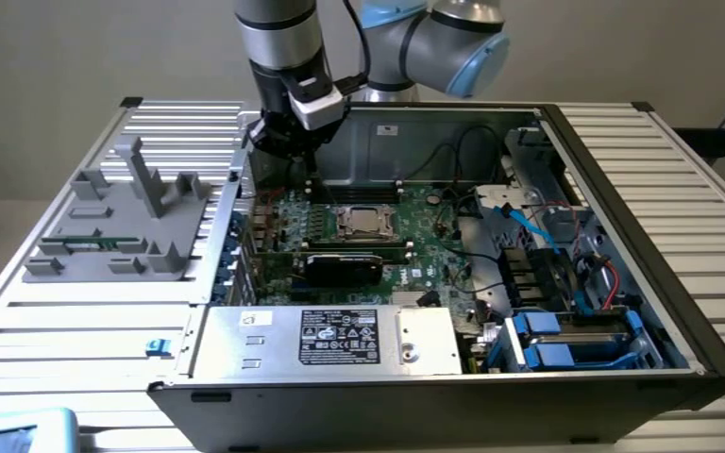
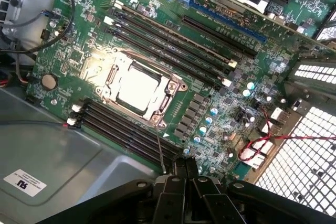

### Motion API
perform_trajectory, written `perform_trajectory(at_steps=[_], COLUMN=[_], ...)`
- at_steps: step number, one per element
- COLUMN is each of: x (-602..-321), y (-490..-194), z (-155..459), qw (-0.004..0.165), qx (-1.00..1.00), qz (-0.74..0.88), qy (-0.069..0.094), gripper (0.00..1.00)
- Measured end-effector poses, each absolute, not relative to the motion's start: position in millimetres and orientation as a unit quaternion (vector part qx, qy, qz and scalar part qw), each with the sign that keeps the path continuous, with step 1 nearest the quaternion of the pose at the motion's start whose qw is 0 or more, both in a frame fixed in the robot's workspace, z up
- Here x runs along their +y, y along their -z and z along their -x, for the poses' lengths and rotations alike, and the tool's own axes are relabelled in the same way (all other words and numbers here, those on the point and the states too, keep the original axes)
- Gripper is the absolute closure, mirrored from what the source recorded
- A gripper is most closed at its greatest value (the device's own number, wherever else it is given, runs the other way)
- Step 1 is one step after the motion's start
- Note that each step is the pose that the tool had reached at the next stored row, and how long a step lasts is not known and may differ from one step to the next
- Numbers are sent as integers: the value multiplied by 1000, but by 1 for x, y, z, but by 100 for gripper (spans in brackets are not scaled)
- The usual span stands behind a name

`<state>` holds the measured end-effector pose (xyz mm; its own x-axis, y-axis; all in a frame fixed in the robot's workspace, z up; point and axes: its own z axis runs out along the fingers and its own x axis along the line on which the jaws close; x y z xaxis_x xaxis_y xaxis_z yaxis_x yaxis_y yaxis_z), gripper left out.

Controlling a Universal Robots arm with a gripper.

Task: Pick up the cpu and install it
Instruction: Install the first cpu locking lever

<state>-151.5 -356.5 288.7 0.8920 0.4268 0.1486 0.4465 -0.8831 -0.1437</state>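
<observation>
gripper (image 2: 186, 171) is seen clenched, its tips pressed together with nothing held between them. in the exterior view it (image 1: 294, 156) is hung over the back edge of the green board (image 1: 438, 226), inside the open computer case (image 1: 621, 222). the cpu (image 2: 137, 86) is found in the metal-framed socket (image 2: 107, 80) at the middle of the board, apart from the gripper; it appears to lie flat, though glare washes out its top. a black card (image 1: 344, 267) is fitted just beside the socket.
</observation>
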Motion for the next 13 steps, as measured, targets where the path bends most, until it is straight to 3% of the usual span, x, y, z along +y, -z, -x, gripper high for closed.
perform_trajectory(at_steps=[5,13], x=[-356,-356], y=[-285,-275], z=[152,152], qw=[99,102], qx=[-216,-198], qz=[970,973], qy=[60,60], gripper=[88,88])
